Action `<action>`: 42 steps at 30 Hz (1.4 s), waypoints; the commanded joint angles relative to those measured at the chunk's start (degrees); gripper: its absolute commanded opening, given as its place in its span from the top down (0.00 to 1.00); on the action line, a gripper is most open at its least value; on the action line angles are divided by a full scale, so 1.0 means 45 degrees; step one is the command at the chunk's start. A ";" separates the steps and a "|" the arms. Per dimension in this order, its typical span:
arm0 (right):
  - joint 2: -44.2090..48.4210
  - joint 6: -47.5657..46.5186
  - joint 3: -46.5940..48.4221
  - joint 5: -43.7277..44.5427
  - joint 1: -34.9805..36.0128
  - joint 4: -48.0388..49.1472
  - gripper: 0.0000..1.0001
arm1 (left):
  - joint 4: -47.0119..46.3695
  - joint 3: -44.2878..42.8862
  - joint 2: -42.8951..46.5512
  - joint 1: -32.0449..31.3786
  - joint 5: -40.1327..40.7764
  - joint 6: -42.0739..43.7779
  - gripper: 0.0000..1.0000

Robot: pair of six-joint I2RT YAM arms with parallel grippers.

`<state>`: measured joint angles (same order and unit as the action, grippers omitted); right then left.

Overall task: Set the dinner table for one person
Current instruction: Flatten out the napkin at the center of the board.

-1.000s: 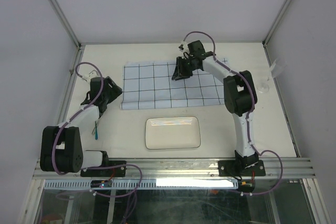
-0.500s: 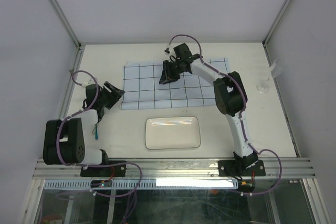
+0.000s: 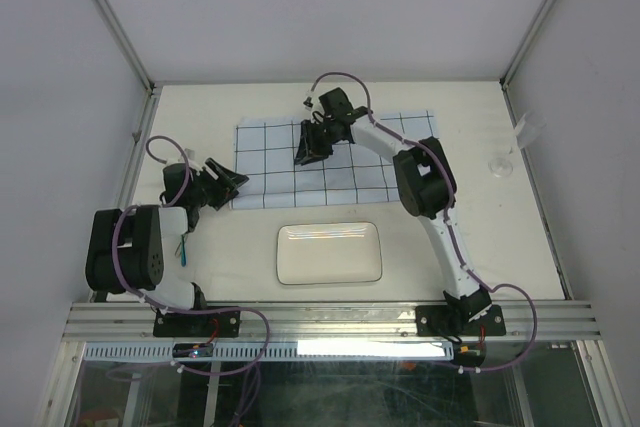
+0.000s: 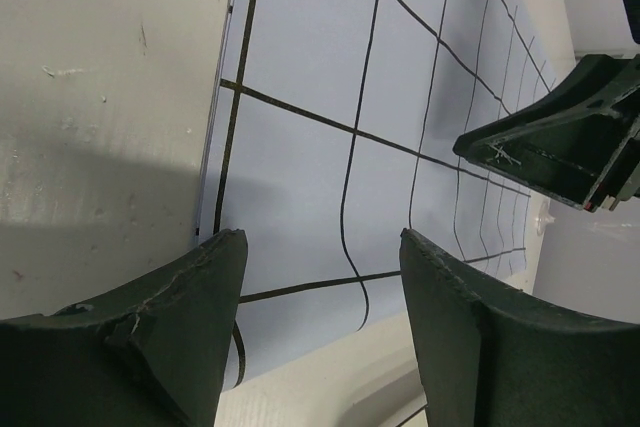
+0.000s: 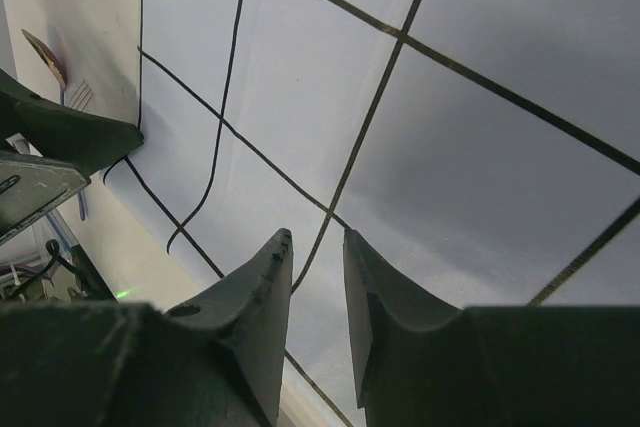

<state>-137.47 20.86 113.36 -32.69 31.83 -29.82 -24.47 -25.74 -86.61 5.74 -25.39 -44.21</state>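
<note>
Left wrist view: the left hand (image 4: 320,247) is hovering released, its two dark, rough-edged fingers (image 4: 190,277) standing wide apart with nothing between them. It is straddling the near-left corner of the cloth (image 4: 300,127), a placement that suggests it is lining up to pinch that corner. The right hand (image 5: 318,242) is pointing down at the middle of the same cloth, its fingers standing only narrowly parted. The flat fabric is showing through the slit, so it is judged to be grasping nothing. In the top external view, both arms are reaching over the cloth from opposite sides, probably to straighten or shift it as a place mat. The cloth is showing as a thin, pale-blue rectangle printed with a dark grid. It is lying flat except for a slight ripple along its near edge. Just near of it, a white plate (image 3: 330,252) is sitting apart from the fabric; it is rectangular with rounded corners and a glossy finish. Thin utensils (image 3: 183,245) are lying beside the left arm, too small to identify. A small clear cup (image 3: 503,162) is standing well to the right. The dinner table (image 3: 240,242), the matte cream surface carrying everything, is filling the enclosure floor, edged by aluminium rails (image 3: 330,315).
</note>
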 commanded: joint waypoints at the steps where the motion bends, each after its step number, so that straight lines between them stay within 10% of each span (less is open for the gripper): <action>1: 0.0058 0.0229 0.0763 -0.0321 0.0295 0.0191 0.69 | -0.0969 -0.0071 -0.0135 0.0133 -0.0719 0.0030 0.36; 20: -0.0001 0.0179 0.0934 -0.0299 0.0401 0.0033 0.69 | 0.2016 -0.0306 0.2477 0.0165 0.2425 0.1726 0.36; 42: -0.0243 0.0187 0.1157 -0.0316 0.0499 -0.0071 0.69 | -0.0261 -0.0004 0.0394 0.0141 0.1315 0.0738 0.36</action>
<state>-138.34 21.10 115.18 -32.67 33.56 -30.79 -19.94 -25.98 -84.05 5.76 -17.06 -39.55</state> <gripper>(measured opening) 0.313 0.640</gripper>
